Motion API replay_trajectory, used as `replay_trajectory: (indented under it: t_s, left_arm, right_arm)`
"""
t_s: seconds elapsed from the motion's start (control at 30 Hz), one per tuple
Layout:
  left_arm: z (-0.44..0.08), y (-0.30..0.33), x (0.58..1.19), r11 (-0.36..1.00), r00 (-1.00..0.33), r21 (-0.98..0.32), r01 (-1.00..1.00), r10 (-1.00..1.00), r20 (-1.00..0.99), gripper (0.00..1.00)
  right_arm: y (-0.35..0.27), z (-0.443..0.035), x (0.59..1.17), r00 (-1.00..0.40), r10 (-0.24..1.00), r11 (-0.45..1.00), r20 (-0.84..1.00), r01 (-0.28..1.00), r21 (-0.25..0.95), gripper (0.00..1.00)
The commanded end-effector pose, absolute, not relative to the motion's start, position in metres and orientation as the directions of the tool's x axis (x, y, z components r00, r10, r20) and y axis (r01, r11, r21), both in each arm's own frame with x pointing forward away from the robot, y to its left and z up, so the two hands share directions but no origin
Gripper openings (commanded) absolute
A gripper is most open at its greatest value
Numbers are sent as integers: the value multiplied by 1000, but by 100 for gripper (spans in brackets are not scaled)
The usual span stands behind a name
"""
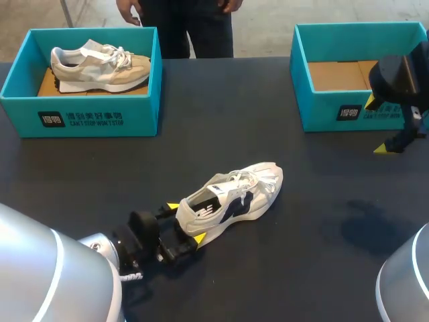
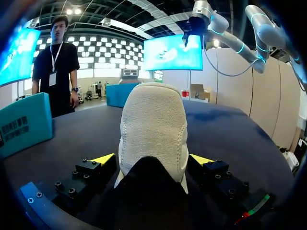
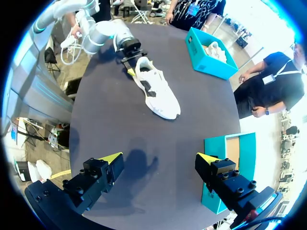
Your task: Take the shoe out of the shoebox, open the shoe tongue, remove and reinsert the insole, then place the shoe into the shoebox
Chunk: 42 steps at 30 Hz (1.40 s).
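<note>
Head view: left claw (image 1: 186, 223) looks open around the heel of the white sneaker (image 1: 234, 198), with the toe pointing away from it. Right claw (image 1: 377, 125) hangs spread wide, empty shoebox (image 1: 335, 114) just beside it. Left wrist view: the heel sits between the tips, which aren't closed on it. Right wrist view: the sneaker's well ahead of the open claw. My worry is a heel-only grip, since tugging the tongue could twist the shoe loose.

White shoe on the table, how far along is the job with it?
Done: the white shoe lies on the table, out of the empty shoebox. In hand: the left gripper is at its heel; it is open, not gripping. The right gripper hangs open near that box. Left: opening the tongue, insole out and back, reboxing.
</note>
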<state>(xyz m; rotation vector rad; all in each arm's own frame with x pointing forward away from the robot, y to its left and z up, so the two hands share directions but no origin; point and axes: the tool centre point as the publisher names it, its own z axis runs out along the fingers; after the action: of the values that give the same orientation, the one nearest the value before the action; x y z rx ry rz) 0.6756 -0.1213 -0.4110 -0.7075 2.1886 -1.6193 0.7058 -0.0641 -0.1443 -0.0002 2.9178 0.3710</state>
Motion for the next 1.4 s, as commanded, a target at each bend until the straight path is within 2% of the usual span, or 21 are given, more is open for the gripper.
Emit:
replay_trajectory:
  t_s: [0.03, 0.13, 0.17, 0.2, 0.27, 0.37, 0.47, 1.4]
  left_arm:
    - [-411, -125, 680, 243, -827, -949, -201, -561, 32, 100]
    - [-412, -125, 679, 248, -833, -947, -204, -553, 35, 100]
    - [-413, -125, 679, 249, -834, -947, -205, -551, 35, 94]
    - [-414, -125, 679, 251, -835, -946, -206, -550, 36, 84]
    - [-414, -125, 678, 254, -836, -945, -208, -547, 37, 49]
    - [-414, -125, 678, 254, -838, -944, -208, -544, 38, 29]
    - [-413, -124, 678, 255, -841, -945, -207, -539, 38, 0]
    - [-403, -71, 700, 296, -924, -943, -152, -380, 29, 0]
  right_arm:
    - [-63, -145, 708, -981, 24, 969, -194, -24, 245, 100]
    - [-63, -145, 708, -981, 24, 969, -194, -24, 245, 100]
    - [-63, -145, 708, -981, 24, 969, -194, -24, 245, 100]
    - [-63, -145, 708, -981, 24, 969, -194, -24, 245, 100]
    - [-63, -145, 708, -981, 24, 969, -194, -24, 245, 100]
    - [-63, -145, 708, -981, 24, 969, -194, -24, 245, 100]
    - [-63, -145, 708, -981, 24, 969, -194, -24, 245, 100]
    - [-63, -145, 708, -981, 24, 969, -194, -24, 245, 100]
